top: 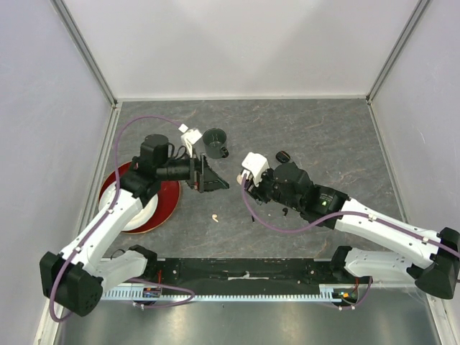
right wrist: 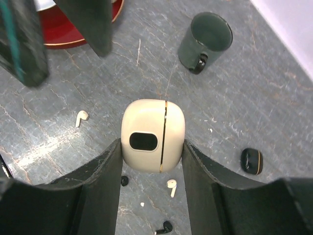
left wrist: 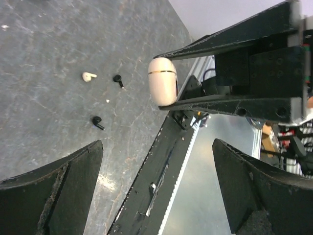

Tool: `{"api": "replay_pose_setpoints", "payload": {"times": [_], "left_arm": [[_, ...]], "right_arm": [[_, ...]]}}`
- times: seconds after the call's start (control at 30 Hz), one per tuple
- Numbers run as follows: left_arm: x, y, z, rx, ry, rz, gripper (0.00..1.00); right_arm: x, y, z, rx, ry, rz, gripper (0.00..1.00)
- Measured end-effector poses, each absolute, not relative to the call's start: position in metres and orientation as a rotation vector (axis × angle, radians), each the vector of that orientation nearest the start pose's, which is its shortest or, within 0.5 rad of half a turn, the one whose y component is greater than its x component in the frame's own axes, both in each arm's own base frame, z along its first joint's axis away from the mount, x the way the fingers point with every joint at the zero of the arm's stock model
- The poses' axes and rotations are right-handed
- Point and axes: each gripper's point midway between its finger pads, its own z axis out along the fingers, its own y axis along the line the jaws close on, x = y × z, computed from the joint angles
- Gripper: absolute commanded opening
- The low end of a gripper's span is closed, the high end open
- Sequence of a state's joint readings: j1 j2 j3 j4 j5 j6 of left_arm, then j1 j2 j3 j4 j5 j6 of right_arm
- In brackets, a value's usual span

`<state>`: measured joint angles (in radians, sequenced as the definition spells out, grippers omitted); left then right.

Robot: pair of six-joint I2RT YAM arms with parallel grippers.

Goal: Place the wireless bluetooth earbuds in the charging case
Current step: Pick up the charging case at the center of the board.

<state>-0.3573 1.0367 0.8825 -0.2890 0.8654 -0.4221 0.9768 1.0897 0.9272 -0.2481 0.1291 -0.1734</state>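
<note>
Above the table (right wrist: 254,93), right hand (right wrist: 151,146) clamps the seemingly shut charging case (right wrist: 153,132).

Left arm (top: 108,223) was angled in toward table centre, left gripper (top: 207,176) held wide open, nothing gripped. Right arm (top: 381,224) was stretched leftward, right gripper (right wrist: 151,147) clamped on the cream case (right wrist: 152,132), raised, facing the left gripper.
</note>
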Motion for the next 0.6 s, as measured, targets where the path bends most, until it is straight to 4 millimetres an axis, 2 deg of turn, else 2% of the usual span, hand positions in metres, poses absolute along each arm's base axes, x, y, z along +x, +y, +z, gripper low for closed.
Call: {"api": "replay_pose_setpoints", "payload": {"times": [0.07,0.17,0.37,0.6], "left_arm": [[0.204,-0.246,0.251,0.568,2.057,-1.366,0.98],[0.203,-0.254,0.244,0.584,2.086,-1.366,0.98],[0.206,-0.256,0.239,0.571,2.098,-1.333,0.97],[0.212,-0.258,0.242,0.539,2.092,-1.327,0.94]], "right_arm": [[0.221,0.285,0.236,-1.047,1.676,0.388,0.00],[0.217,0.289,0.244,-1.070,1.630,0.389,0.00],[0.210,0.295,0.252,-1.104,1.569,0.404,0.00],[0.201,0.301,0.252,-1.141,1.544,0.427,0.00]]}}
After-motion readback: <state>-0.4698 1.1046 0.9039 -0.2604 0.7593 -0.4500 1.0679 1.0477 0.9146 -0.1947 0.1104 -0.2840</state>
